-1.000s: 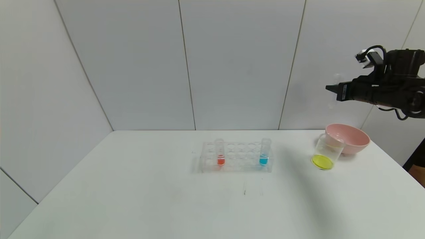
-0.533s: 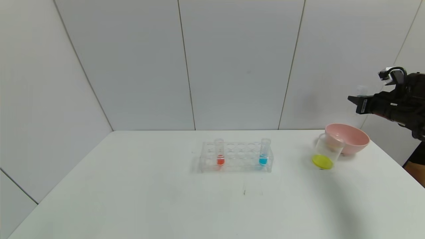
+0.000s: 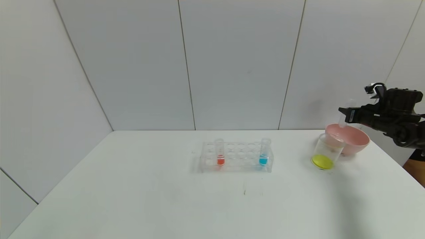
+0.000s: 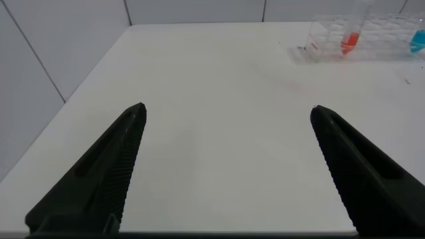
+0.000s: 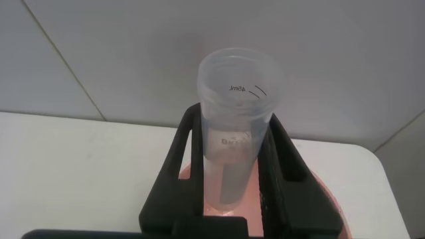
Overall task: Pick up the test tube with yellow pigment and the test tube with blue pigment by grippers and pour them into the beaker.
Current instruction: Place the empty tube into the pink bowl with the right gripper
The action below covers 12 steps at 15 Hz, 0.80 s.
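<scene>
The right gripper [image 3: 345, 116] hangs at about three o'clock of the scene, over the near rim of the pink bowl [image 3: 357, 137], its black jaws clamped on a clear plastic tube [image 5: 236, 133] that looks empty; the tube's open mouth and printed volume marks face the wrist camera and its lower end points into the bowl. Just at the bowl's eight o'clock, touching or nearly touching it, stands the beaker [image 3: 327, 152], a thin clear straight-walled cup with a flat pool of yellow liquid at its bottom. The clear moulded rack [image 3: 235, 157] sits mid-table, well apart from the beaker, holding the test tube with blue pigment [image 3: 264, 152] upright at its three o'clock end and a red-tinted tube [image 3: 219, 153] upright near its nine o'clock end. The table [image 3: 166, 199] is smooth matte white, with broad bare surface from six round to nine o'clock and a strip of it between rack and beaker; its right edge runs close behind the bowl. The left gripper [image 4: 226, 166] hangs well above the table top near the table's nine o'clock side, its ribbed black fingers [image 4: 113, 166] spread wide and holding nothing.
</scene>
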Tool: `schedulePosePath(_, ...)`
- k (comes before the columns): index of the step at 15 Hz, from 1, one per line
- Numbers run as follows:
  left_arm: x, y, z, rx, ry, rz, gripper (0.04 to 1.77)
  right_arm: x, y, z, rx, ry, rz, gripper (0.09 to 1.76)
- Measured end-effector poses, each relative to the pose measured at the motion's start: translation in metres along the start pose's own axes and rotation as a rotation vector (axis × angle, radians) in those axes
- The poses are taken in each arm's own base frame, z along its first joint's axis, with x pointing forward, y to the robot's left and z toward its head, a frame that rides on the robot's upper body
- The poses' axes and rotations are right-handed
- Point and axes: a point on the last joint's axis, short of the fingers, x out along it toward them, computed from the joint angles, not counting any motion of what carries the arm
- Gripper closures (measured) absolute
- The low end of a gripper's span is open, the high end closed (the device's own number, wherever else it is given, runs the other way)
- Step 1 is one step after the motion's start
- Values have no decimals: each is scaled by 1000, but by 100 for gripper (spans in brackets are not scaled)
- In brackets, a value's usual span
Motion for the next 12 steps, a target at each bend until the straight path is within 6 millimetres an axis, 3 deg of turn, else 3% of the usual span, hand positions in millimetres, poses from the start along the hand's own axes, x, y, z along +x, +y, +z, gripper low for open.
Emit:
schedulePosePath(7, 0, 0, 0, 0, 0, 0, 5, 23, -11, -24, 8, 21, -4, 132)
schedulePosePath(9, 0, 0, 0, 0, 0, 0, 5, 26, -12, -25, 7, 18, -5, 104)
schedulePosePath(12, 0, 0, 0, 0, 0, 0, 5, 28, -9, -22, -4, -12, 0, 76)
